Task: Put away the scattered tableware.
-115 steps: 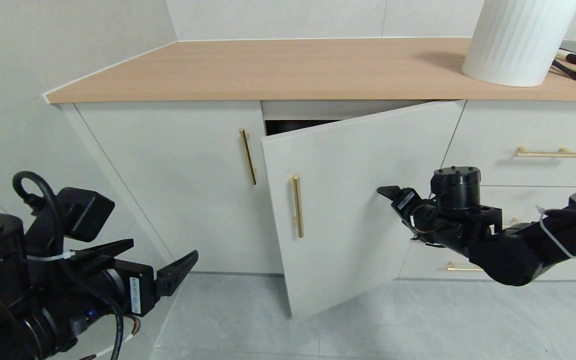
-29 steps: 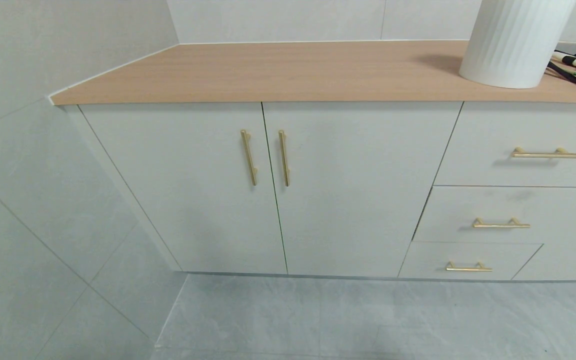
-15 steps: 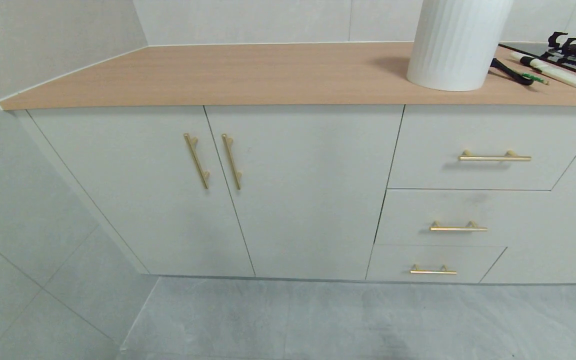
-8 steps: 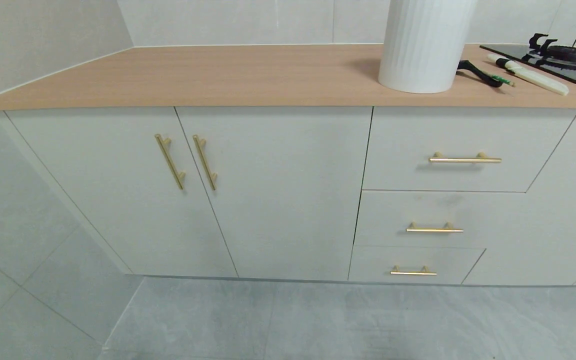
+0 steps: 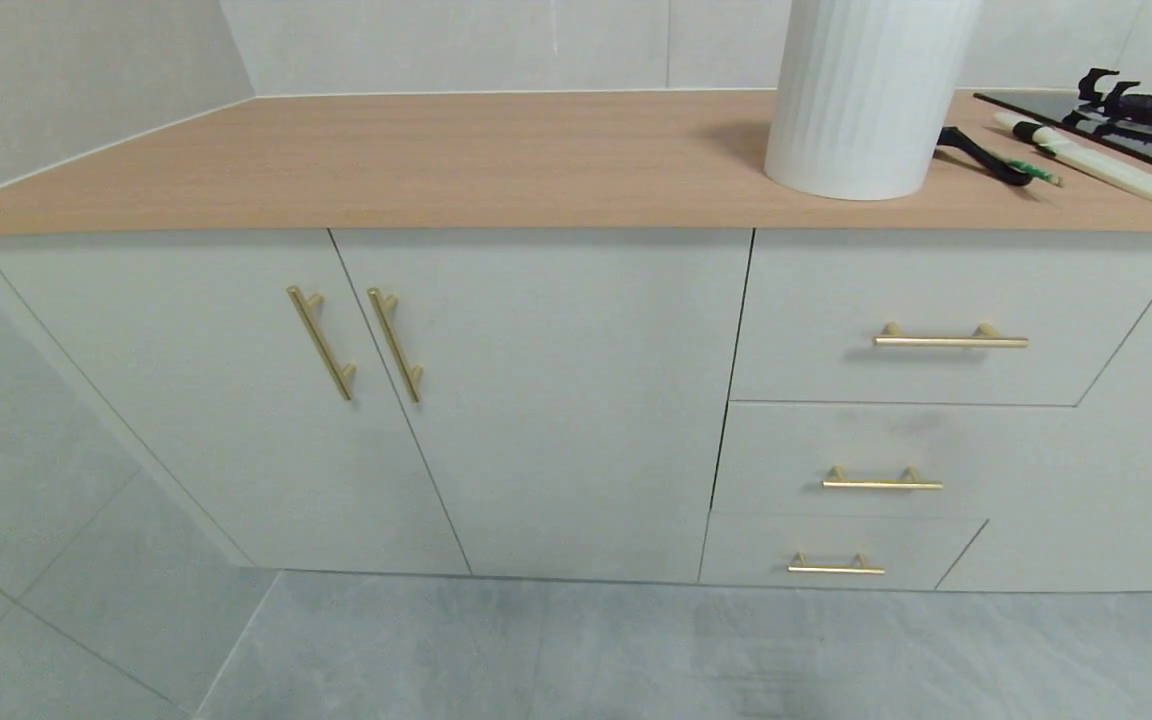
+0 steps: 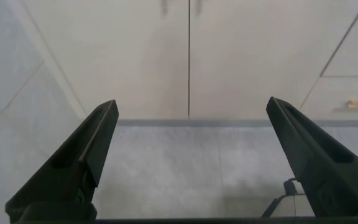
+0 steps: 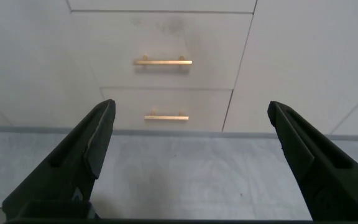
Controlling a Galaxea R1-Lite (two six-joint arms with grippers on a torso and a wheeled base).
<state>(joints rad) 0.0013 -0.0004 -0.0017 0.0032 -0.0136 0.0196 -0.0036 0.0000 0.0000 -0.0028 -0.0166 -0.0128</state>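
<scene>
Several utensils lie on the wooden counter at the right: a black-handled tool (image 5: pixel 988 159), a thin green one (image 5: pixel 1036 172) and a long cream-coloured one (image 5: pixel 1086 158). They rest beside a tall white ribbed container (image 5: pixel 866 95). My left gripper (image 6: pixel 191 106) is open with nothing in it, held low and facing the seam of the two shut cabinet doors (image 6: pixel 189 56). My right gripper (image 7: pixel 191 107) is also open and holds nothing, facing the two lower drawers (image 7: pixel 163 61).
The cabinet has two shut doors with gold handles (image 5: pixel 395 343) and three shut drawers (image 5: pixel 949 340) to their right. A black hob grate (image 5: pixel 1151 110) sits at the counter's far right. Grey tiled floor (image 5: pixel 536 650) lies in front, and a tiled wall (image 5: pixel 56 80) closes the left.
The right cabinet door, open at first, is now shut. Both arms have dropped out of the head view. The camera has shifted right, bringing the utensils and hob further into view.
</scene>
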